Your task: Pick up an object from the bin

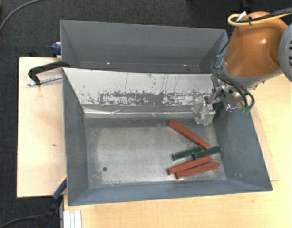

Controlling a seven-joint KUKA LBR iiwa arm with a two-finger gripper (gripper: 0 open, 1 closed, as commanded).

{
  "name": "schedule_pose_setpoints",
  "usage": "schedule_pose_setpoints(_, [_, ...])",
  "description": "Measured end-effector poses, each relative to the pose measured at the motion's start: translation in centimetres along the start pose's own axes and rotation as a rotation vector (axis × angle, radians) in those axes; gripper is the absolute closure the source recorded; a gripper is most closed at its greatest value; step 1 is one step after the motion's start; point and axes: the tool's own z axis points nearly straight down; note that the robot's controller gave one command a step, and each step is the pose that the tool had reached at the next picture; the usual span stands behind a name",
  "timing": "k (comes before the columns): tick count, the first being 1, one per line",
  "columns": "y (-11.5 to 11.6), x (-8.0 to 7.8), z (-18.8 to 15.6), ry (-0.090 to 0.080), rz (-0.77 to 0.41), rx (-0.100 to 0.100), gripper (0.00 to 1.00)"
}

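Grey sheet metal forms the bin (74, 141), its back wall scuffed and flecked, its floor dulled. Toward 4 o'clock on the floor a small cluster of flat, narrow sticks is seen. One rust-red stick (188, 133) lies aslant, two dark green sticks sit at its 6 o'clock, and two more rust-red sticks (191, 165) lie side by side, possibly touching. The metallic gripper (203, 114) is held toward 2 o'clock, near the aslant stick, at its 1 o'clock. Whether it is open or closed cannot be told.
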Motion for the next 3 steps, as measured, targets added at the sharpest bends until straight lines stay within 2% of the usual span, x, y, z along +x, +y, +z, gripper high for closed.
schedule_pose_setpoints(1, [0.1,0.1,0.5,0.009,-0.001,-0.004,0.00])
schedule_pose_setpoints(2, [1.0,2.5,13.3,0.019,0.112,-0.006,0.00])
schedule_pose_setpoints(3, [2.5,-0.9,13.3,0.008,0.195,-0.003,0.00])
